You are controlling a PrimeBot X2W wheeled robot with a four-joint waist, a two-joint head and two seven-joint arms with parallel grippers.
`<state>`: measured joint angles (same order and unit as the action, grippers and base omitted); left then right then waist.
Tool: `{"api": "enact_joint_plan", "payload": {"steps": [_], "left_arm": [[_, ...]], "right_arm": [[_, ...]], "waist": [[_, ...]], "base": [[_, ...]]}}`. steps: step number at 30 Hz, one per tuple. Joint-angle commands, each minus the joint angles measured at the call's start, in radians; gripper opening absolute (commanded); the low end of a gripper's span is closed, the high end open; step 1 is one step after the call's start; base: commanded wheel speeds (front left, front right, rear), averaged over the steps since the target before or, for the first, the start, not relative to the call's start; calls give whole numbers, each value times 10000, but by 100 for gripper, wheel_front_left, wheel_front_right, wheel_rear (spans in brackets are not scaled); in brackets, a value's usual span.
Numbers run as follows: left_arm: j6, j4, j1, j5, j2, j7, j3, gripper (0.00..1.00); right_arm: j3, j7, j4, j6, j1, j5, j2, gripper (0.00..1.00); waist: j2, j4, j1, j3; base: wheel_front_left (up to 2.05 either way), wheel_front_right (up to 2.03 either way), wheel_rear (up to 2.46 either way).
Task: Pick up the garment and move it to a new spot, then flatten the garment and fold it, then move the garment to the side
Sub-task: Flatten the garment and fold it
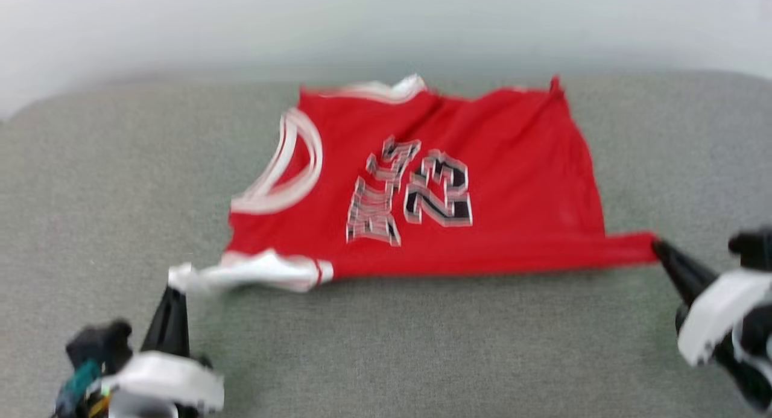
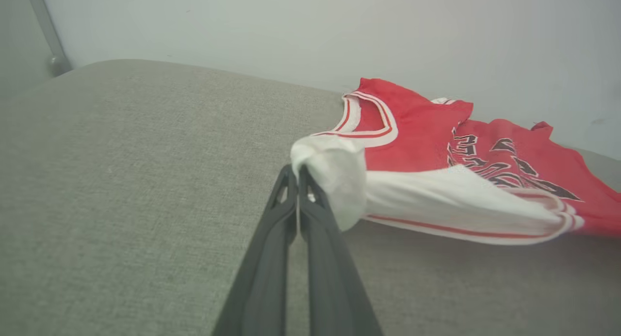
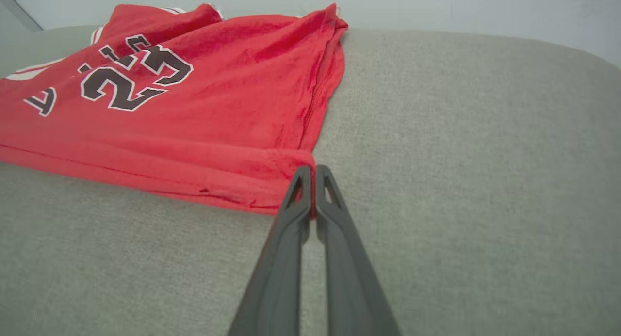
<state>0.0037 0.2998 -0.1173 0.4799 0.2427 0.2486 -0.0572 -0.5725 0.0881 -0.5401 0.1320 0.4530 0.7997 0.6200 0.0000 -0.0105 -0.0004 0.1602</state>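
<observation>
The garment (image 1: 512, 164) is seen spread across the middle of the head view on a grey cloth surface (image 1: 422, 345), its printed side up, with the black, white-outlined number 23 and lettering near the frame's centre. The neck opening, edged in white, is turned toward the left of the frame, and the hem toward the right. A pale wall (image 1: 386, 20) is seen along the top. The head view is blurred.

At lower left, the left gripper (image 1: 174, 288) is pressed together on a bunched white sleeve, which is pinched between its dark fingertips. In the left wrist view, the white cloth is seen wrapped over the closed tips at mid-frame, with the red body trailing off to the right.

At the right edge, the right gripper (image 1: 657, 247) is clamped on a red hem corner. In the right wrist view, that corner is caught between the two fingers at the centre of the frame, while the rest of the cloth is laid out toward the upper left.

The garment's near edge is drawn out in a long, nearly straight line between the two grippers, from lower left to right of the head view.
</observation>
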Motion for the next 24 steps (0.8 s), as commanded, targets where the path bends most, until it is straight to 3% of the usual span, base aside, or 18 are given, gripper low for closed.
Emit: {"api": "enact_joint_plan", "payload": {"steps": [1, 8, 14, 19, 24], "left_arm": [[366, -693, 875, 86, 65, -187, 222, 0], [1033, -2841, 3189, 419, 154, -1091, 572, 0], [1345, -3969, 3728, 413, 106, -1427, 548, 0], [1138, -4039, 2995, 391, 122, -1627, 210, 0], [676, -3119, 1571, 619, 10, -1597, -73, 0]], "right_arm": [[478, -31, 188, -24, -874, -145, 40, 0], [2206, -853, 1571, -28, -3509, -832, -346, 0], [3825, -2024, 3208, -28, -4800, -1664, -884, 0], [4410, -2886, 4138, -23, -4770, -2228, -1366, 0], [4339, -3905, 4530, -20, -3937, -2634, -1701, 0]], "waist": [[0, 0, 4, -563], [0, -11, 4, -957], [0, -52, 4, -860], [0, -50, 4, -769], [0, -134, 4, -496]], "base": [[0, 0, 0], [0, 0, 0], [0, 0, 0], [0, 0, 0], [0, 0, 0]]}}
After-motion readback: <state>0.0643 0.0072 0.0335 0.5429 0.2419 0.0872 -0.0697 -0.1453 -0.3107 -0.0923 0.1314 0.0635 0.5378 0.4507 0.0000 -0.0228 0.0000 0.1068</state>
